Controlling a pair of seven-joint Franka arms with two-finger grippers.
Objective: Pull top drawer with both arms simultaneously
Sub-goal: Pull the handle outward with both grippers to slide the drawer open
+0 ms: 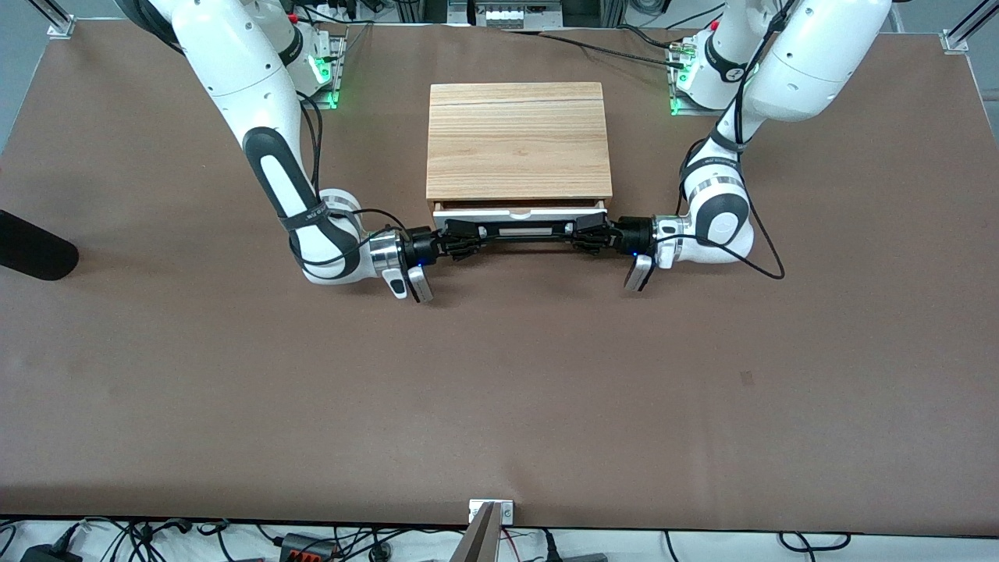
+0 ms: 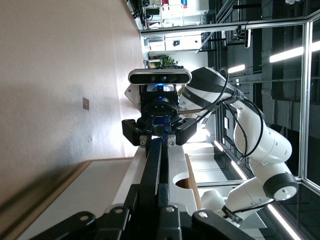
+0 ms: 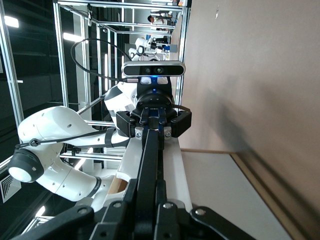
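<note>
The top drawer (image 1: 519, 221), with a white front and a long black bar handle (image 1: 519, 232), stands out a little from under the wooden cabinet top (image 1: 519, 140). My right gripper (image 1: 462, 238) is shut on the handle's end toward the right arm's side. My left gripper (image 1: 591, 234) is shut on the other end. In the left wrist view my left gripper (image 2: 148, 194) clamps the handle (image 2: 152, 165), with the right gripper (image 2: 159, 131) facing it. In the right wrist view my right gripper (image 3: 147, 194) clamps the handle (image 3: 149, 160), with the left gripper (image 3: 152, 122) facing it.
The cabinet sits on a brown table (image 1: 499, 390) between the two arm bases. A black rounded object (image 1: 31, 248) lies at the right arm's end of the table. A small metal bracket (image 1: 490, 511) is at the edge nearest the front camera.
</note>
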